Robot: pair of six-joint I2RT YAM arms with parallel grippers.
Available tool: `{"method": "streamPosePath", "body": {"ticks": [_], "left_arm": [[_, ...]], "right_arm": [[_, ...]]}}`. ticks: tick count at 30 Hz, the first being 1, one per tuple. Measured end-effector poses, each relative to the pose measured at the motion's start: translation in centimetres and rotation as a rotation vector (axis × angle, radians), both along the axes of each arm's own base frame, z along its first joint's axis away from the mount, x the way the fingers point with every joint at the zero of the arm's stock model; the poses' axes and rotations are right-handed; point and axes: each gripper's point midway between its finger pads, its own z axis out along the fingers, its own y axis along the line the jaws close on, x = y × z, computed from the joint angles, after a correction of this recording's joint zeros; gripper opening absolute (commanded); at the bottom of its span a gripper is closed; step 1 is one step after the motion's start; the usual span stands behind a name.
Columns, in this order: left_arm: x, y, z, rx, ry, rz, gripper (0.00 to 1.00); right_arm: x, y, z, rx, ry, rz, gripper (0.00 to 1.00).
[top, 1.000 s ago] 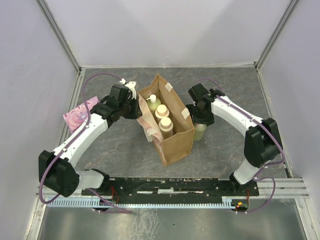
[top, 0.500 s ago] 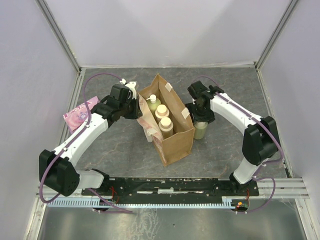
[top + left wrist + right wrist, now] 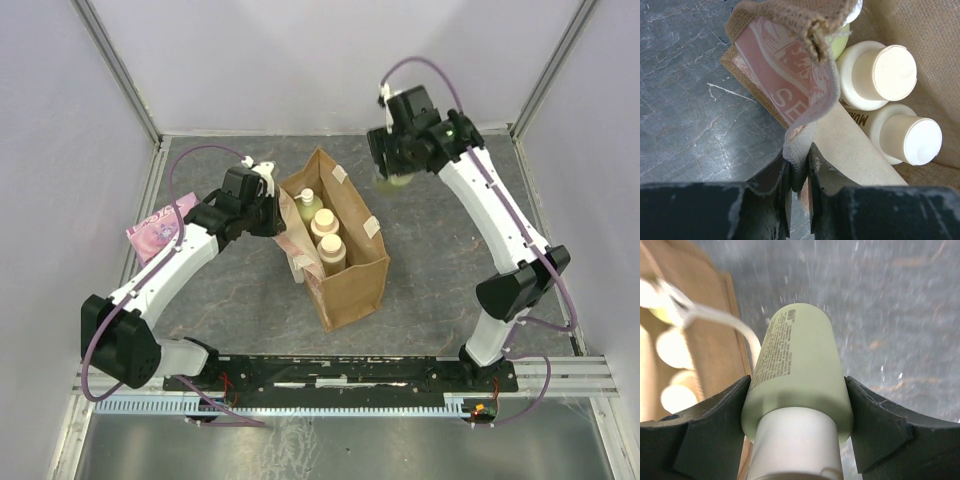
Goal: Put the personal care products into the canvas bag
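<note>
The tan canvas bag stands open mid-table. Inside it are two cream-beige bottles and the pump-top yellow-green bottle. My left gripper is shut on the bag's pinkish-white handle and holds that side out. My right gripper is shut on a pale yellow-green bottle, lifted high at the bag's far right side; the bag lies left of it in the right wrist view.
A flat pink packet lies at the table's left edge. Grey walls enclose the table on the left, back and right. The rail with the arm bases runs along the near edge.
My right gripper has lifted the yellow-green bottle from the table beside the bag's right wall, up and toward the back. The left gripper has kept hold of the handle.
</note>
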Motion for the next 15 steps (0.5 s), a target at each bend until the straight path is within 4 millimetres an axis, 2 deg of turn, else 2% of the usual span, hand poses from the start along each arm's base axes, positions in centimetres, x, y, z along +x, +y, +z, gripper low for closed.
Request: {"method": "streamPosePath", "body": {"ticks": [1, 4, 8, 12, 15], "left_arm": [[0.1, 0.0, 0.0, 0.0, 0.0, 0.0, 0.2], [0.3, -0.1, -0.1, 0.001, 0.001, 0.0, 0.2], [0.5, -0.2, -0.1, 0.002, 0.0, -0.001, 0.2], [0.7, -0.3, 0.1, 0.002, -0.005, 0.0, 0.2], [0.8, -0.2, 0.1, 0.005, -0.008, 0.0, 0.2]], "right_arm": [[1.0, 0.4, 2.2, 0.02, -0.059, 0.01, 0.0], [2.6, 1.4, 6.7, 0.076, -0.178, 0.037, 0.0], [3.2, 3.4, 11.1, 0.185, -0.27, 0.103, 0.0], [2.2, 5.3, 12.9, 0.271, -0.281, 0.19, 0.0], [1.1, 6.6, 12.5, 0.296, -0.246, 0.248, 0.0]]}}
